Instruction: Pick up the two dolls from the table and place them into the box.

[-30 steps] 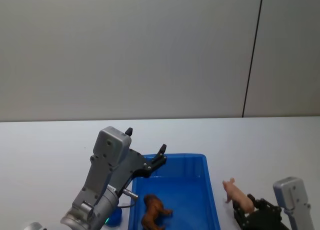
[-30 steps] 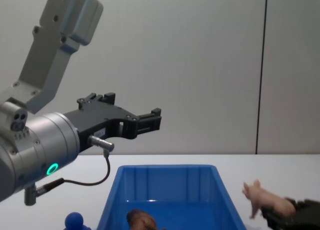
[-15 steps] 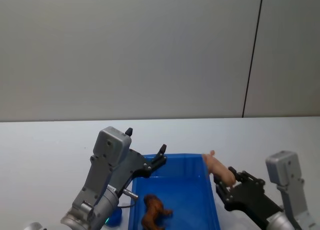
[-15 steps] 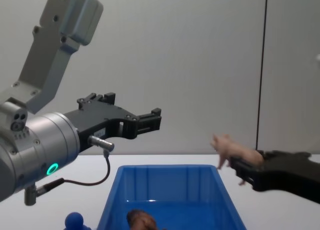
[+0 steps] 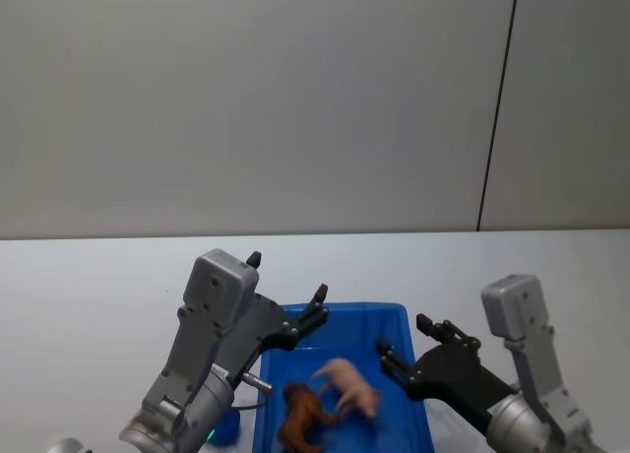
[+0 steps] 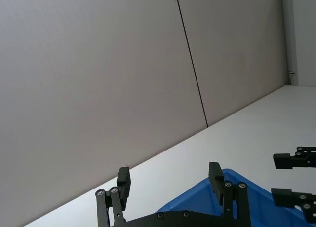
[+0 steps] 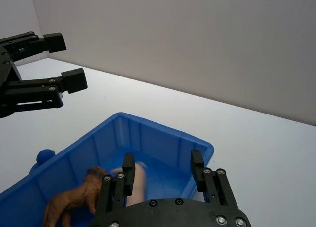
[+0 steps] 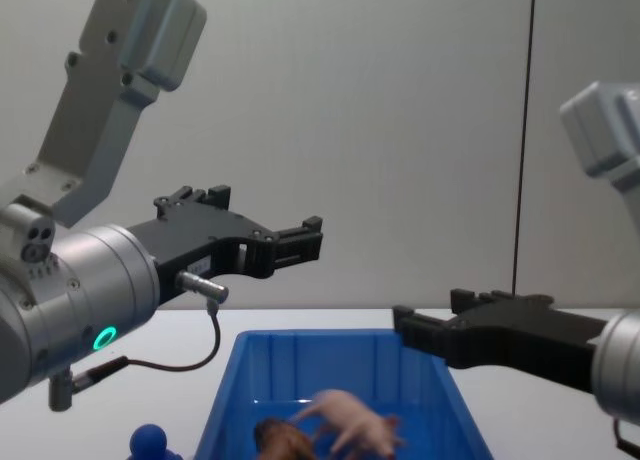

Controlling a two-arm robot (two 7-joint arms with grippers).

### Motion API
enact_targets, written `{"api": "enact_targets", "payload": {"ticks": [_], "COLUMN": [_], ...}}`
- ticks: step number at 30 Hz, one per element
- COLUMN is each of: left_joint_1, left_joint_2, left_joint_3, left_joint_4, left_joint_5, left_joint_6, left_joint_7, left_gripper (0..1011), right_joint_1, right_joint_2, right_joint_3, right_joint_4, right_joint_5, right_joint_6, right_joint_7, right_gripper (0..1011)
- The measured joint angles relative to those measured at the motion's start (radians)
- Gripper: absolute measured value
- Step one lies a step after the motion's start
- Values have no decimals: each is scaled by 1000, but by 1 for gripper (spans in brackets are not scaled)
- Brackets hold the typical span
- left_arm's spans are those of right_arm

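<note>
The white table is seen running back to a grey wall, and the blue box is stood on it toward its near edge. From the chest view the box's height is made plain, with both grippers held above its rim.

The left gripper is held over the box's far left corner, its fingers spread wide apart, as is seen most clearly in the left wrist view. The right gripper is held over the box's right wall, its fingers likewise parted; in its own wrist view the box floor is seen between them.

The pink pig is found inside the box near the middle of its floor; whether it is resting there cannot be told. In the chest view it is seen below the rim. The brown doll is lain just beside it, toward the left wall.

A small blue knob is seen on the table just outside the box's left wall.
</note>
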Motion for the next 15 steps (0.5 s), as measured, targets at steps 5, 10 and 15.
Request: {"api": "enact_targets", "payload": {"ticks": [5,10,15], "left_joint_1": [0,0,0], "left_joint_2": [0,0,0], "left_joint_3": [0,0,0], "left_joint_4": [0,0,0], "left_joint_5": [0,0,0], "left_joint_6": [0,0,0], "left_joint_7": [0,0,0], "left_gripper": [1001,1001,1001], "right_joint_1": [26,36,39], "right_joint_2": [-15,-19,-20], "right_joint_3": [-4,-5,-1], "right_joint_4": [39,55,61], "right_joint_5": [-4,-4,2], "right_joint_6": [2,2,-1], "right_joint_7": [13,16,8], "right_gripper": [770,900,1001]}}
